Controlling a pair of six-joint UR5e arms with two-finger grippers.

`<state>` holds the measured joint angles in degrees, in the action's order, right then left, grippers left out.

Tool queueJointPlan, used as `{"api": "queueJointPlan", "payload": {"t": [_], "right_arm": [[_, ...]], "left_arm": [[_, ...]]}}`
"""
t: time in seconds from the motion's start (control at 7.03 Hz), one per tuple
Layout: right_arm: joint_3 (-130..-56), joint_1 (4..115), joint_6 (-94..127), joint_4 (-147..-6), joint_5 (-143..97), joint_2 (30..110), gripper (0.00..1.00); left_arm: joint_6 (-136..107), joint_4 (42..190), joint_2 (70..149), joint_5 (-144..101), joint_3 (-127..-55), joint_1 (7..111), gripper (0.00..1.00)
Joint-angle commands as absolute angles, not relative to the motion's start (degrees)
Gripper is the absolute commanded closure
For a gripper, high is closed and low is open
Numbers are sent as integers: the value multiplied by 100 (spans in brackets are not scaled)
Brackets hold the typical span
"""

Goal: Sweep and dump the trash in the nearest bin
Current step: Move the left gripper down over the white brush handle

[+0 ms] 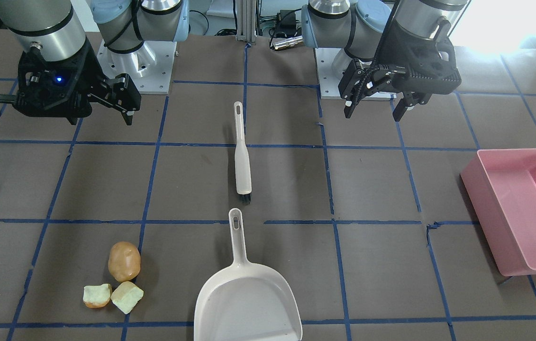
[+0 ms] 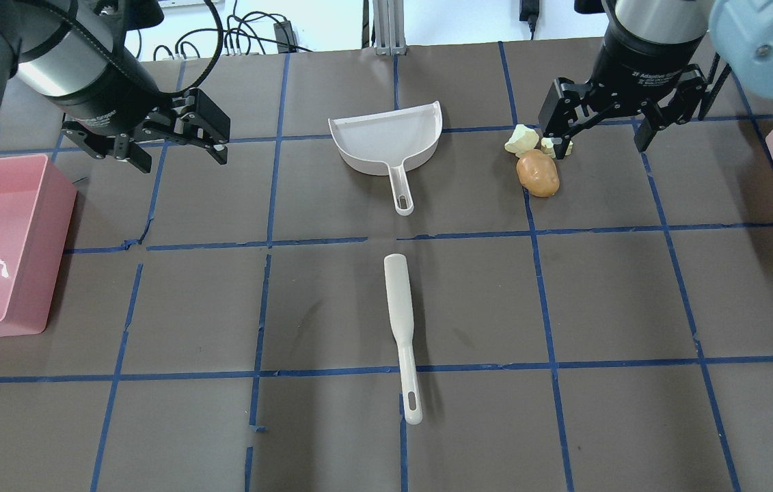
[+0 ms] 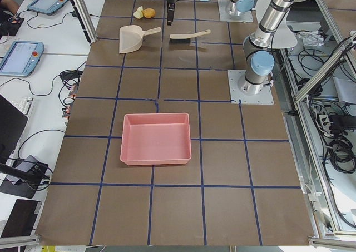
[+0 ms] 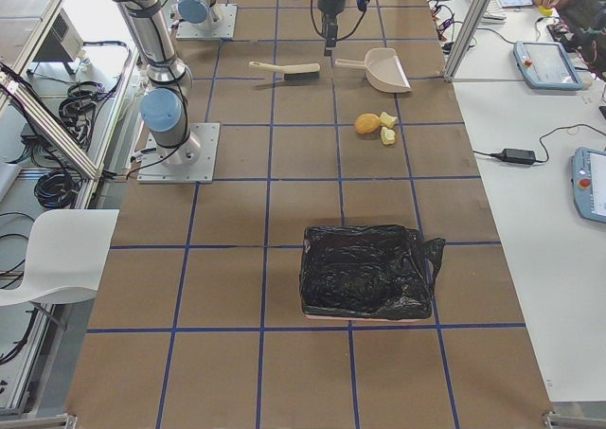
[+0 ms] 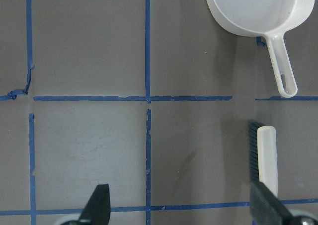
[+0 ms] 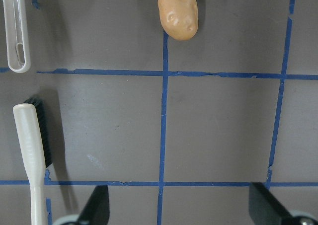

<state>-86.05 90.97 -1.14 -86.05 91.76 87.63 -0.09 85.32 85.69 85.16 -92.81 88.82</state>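
seen from overhead, the trash lies at about 2 o'clock from the middle of the surface [image 2: 331,301]. it is a brown potato-like lump [image 2: 537,173] with two pale yellow-green chunks close by, one chunk [image 2: 521,139] at its 11 o'clock and the other chunk [image 2: 550,144] at its 1 o'clock, partly hidden behind a finger of the right hand.

a white dustpan [image 2: 386,140] rests at 12 o'clock, its handle pointing to 6 o'clock. a white hand brush [image 2: 403,335] lies in line below it, apart from it, bristle end nearest the dustpan handle.

the left hand [image 2: 181,160] hangs over the surface at 10 o'clock, fingers spread, nothing between them. the right hand [image 2: 599,147] hangs just beside the trash, at its 2 o'clock, also spread and empty.

a pink bin [image 2: 17,205] stands at the 9 o'clock edge. a bin lined with a black bag [image 4: 365,270] stands at the 3 o'clock end, on the trash's half of the surface.
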Motion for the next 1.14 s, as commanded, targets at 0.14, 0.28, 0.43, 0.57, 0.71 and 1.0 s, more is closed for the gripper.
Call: {"api": "queueJointPlan", "payload": {"t": [0.14, 0.28, 0.43, 0.57, 0.71, 1.0], "right_arm": [[-8604, 9097, -114, -8604, 9176, 8763, 0], [-8604, 9097, -114, -8604, 9176, 8763, 0], [-8604, 9097, -114, -8604, 9167, 8754, 0], [-8604, 9088, -114, -8604, 9167, 8754, 0], [-8604, 9097, -114, -8613, 9176, 8745, 0], [-8604, 9096, -114, -8657, 9159, 8719, 0]], "left_arm": [[-17, 8525, 8491, 8534, -9448, 8903, 0], [-78, 8560, 8473, 8560, -9474, 8938, 0], [-79, 8561, 8499, 8517, -9536, 8991, 0], [-97, 8561, 8508, 8491, -9684, 9200, 0], [-427, 8561, 8534, 8490, -9860, 9628, 0], [-1603, 8491, 8657, 8499, -10202, 10394, 0]]}}
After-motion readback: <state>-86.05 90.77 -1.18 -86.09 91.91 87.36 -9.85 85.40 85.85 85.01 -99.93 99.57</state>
